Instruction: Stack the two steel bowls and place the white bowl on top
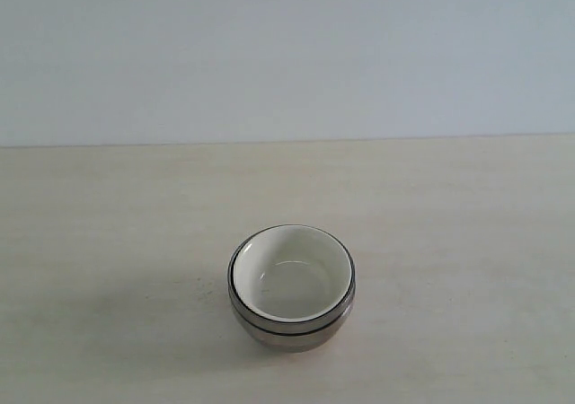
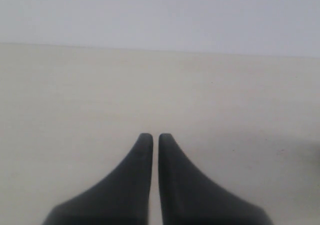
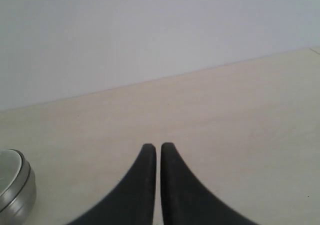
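The two steel bowls (image 1: 289,327) stand nested one in the other on the pale table, just in front of its middle. The white bowl (image 1: 292,274) sits inside the upper one, its cream inside facing up. Neither arm shows in the exterior view. In the left wrist view my left gripper (image 2: 155,136) is shut over bare table, with nothing between its dark fingers. My right gripper (image 3: 158,146) is shut too and empty, and the steel stack (image 3: 15,192) shows at the edge of that view, off to one side of it.
The pale wooden table (image 1: 467,233) runs back to a plain light wall (image 1: 287,54). Nothing else stands on the table in any view.
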### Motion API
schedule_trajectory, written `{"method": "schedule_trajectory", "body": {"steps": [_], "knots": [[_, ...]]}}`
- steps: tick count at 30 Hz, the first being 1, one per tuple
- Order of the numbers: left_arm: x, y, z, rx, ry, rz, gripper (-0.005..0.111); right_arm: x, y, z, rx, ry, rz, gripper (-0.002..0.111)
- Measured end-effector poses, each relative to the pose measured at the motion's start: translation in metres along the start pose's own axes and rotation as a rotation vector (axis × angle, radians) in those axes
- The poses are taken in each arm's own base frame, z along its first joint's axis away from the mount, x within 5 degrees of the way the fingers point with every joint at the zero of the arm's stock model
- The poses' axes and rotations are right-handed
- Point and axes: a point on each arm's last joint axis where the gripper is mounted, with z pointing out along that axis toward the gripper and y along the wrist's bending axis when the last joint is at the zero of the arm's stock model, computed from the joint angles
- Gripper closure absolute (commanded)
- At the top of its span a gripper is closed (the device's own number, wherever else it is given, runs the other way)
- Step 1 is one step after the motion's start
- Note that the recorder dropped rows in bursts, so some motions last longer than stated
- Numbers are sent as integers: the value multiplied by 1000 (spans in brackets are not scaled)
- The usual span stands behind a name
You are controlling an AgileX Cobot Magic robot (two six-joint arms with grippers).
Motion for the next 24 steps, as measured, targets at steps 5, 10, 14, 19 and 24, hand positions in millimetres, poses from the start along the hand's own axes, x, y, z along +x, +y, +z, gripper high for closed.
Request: {"method": "schedule_trajectory", "body": {"steps": [5,10,14,19,24], "knots": [[0,0,0,0,0,0,103,4,-1,0,12,42,-86,108],[0,0,0,0,0,0,103,15,-4,-1,33,161,-132,108],[0,0,0,0,0,0,103,15,-4,-1,28,162,-200,108],[0,0,0,0,0,0,103,15,-4,-1,27,162,-222,108],[0,0,0,0,0,0,103,16,-4,-1,28,164,-222,108]]}}
